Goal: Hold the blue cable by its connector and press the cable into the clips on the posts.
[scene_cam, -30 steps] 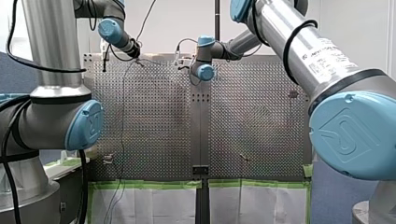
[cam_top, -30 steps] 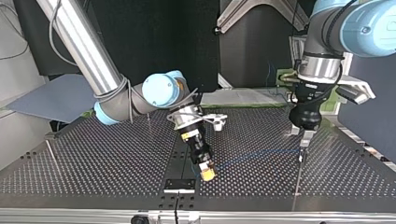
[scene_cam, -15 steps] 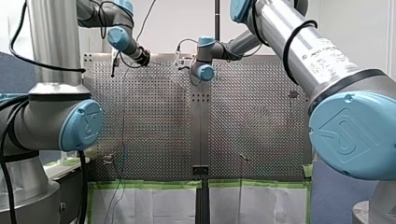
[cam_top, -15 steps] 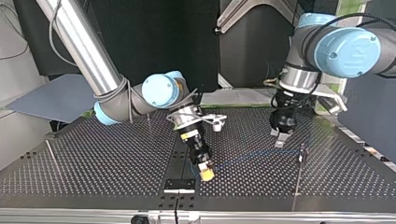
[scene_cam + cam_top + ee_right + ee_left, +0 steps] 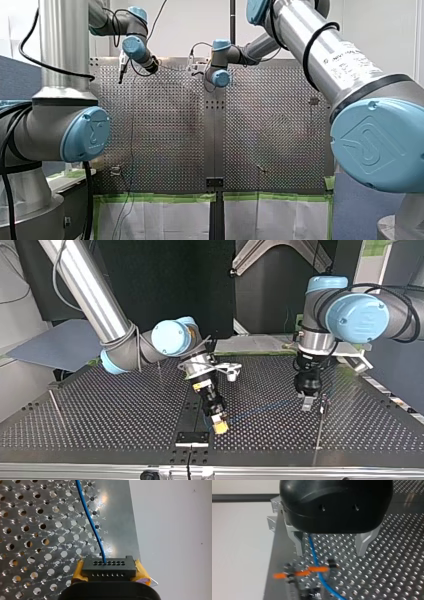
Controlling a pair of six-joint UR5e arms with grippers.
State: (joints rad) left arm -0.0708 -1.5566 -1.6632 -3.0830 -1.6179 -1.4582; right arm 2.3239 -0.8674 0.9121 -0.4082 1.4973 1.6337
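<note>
Well, thin blue cable (image 5: 92, 527) (blk connector (image 5: 108, 568))

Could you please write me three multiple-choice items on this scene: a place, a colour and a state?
1. Where does the thin blue cable run at my left gripper? A between its metal fingers; B outside them; C round its wrist.
2. What colour are my right gripper's pads on the black rectangular connector? A green; B yellow; C white.
3. How is my left gripper? A shut on the cable; B shut empty; C open.
Answers: A, it passes between them; B, yellow flanks the connector; C, the fingers stand apart.
</note>
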